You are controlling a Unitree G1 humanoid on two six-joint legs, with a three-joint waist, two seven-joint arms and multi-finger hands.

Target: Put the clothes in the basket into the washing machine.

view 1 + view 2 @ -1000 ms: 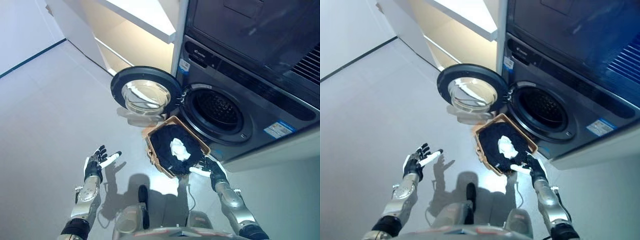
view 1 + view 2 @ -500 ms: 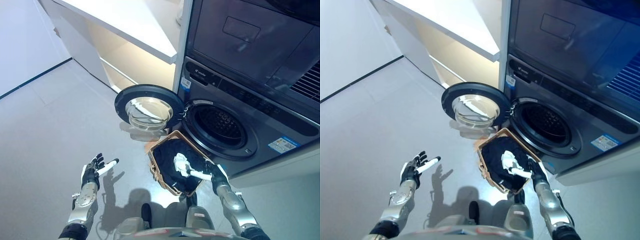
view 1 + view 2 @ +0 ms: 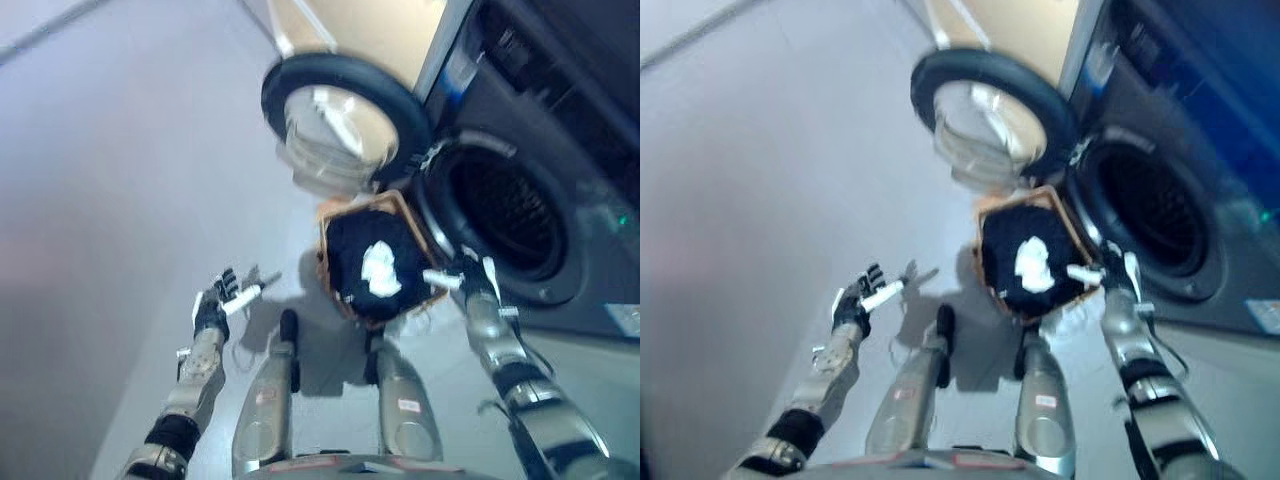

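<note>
A brown basket (image 3: pixel 334 282) stands on the floor before the washing machine (image 3: pixel 560 190). It holds dark clothes (image 3: pixel 352 250) with a white piece (image 3: pixel 380 268) on top. The machine's round door (image 3: pixel 340 125) hangs open to the left, and its dark drum opening (image 3: pixel 505 215) shows. My right hand (image 3: pixel 468 275) is at the basket's right rim, fingers straight, a white tip reaching over the edge. My left hand (image 3: pixel 222 304) hovers over the floor left of the basket, fingers spread and holding nothing.
A pale cabinet (image 3: pixel 340 20) with a lit recess stands behind the open door. Grey floor (image 3: pixel 110 180) stretches out to the left.
The camera has tilted down and moved closer, so the whole scene has shifted. My right hand stays at the basket's right rim; my left hand stays open over the floor.
</note>
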